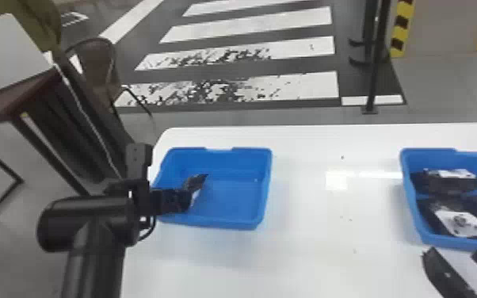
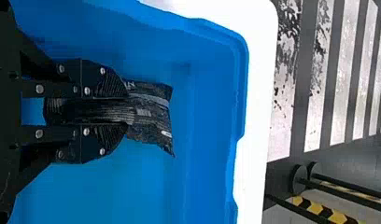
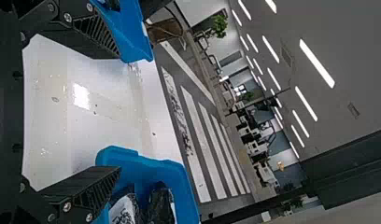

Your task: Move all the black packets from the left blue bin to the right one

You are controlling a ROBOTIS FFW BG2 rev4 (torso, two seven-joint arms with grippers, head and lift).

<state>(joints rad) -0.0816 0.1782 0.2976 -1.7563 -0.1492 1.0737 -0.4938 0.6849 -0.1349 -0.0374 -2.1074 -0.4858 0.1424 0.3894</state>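
One right pincer [image 1: 455,255] stood apart near the right blue bin [image 1: 411,206], the left pincer [image 1: 189,197] was clamped on a black packet [image 1: 197,182] inside the left blue bin [image 1: 226,222], more black packets [image 1: 445,184] lay in the right one, striped floor [image 1: 295,92] showed beyond the white desk [image 1: 313,241].

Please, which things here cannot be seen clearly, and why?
- Right part of right bin, so its full content: head view, cut off by right edge.
- Gripped sides of held packet: left wrist view, covered by left tool.
- Left wall of left bin: head view, partly behind left arm.
- Rear of right tool: head view, bottom edge.
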